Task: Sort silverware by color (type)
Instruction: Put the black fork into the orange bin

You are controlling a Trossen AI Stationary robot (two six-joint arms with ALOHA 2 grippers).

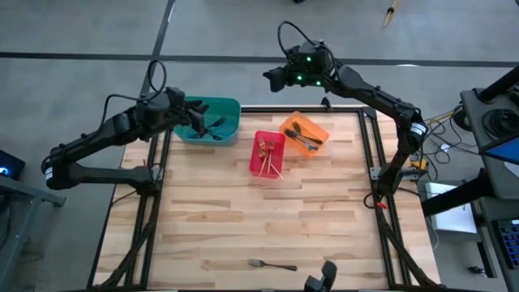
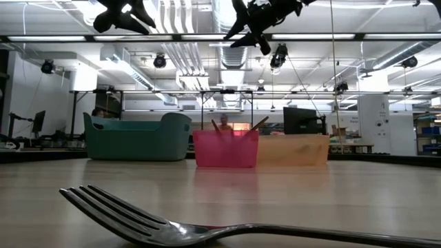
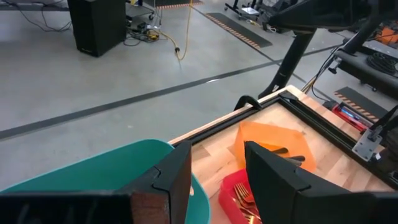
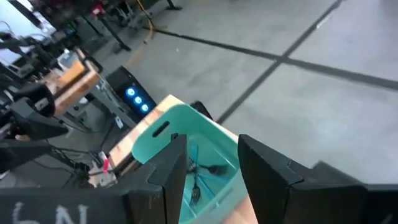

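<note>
One silver fork [image 1: 272,264] lies flat on the table near its front edge, large in the low view [image 2: 207,231]. Dark and light-blue-handled forks [image 4: 200,176] lie in the teal bin [image 1: 227,113]. Gold forks [image 1: 268,154] are in the red bin [image 1: 258,166], and dark ones [image 1: 302,139] in the orange bin [image 1: 318,128]. My left gripper [image 3: 217,180] hangs open above the teal bin's left end [image 1: 195,115], holding nothing. My right gripper [image 4: 211,168] is open and empty, raised beyond the table's far edge [image 1: 280,78].
The three bins stand in a row along the far edge, teal at the left, red in the middle, orange at the right. A black frame [image 1: 369,162] borders the table. A dark camera mount [image 1: 323,276] sits at the front edge beside the lone fork.
</note>
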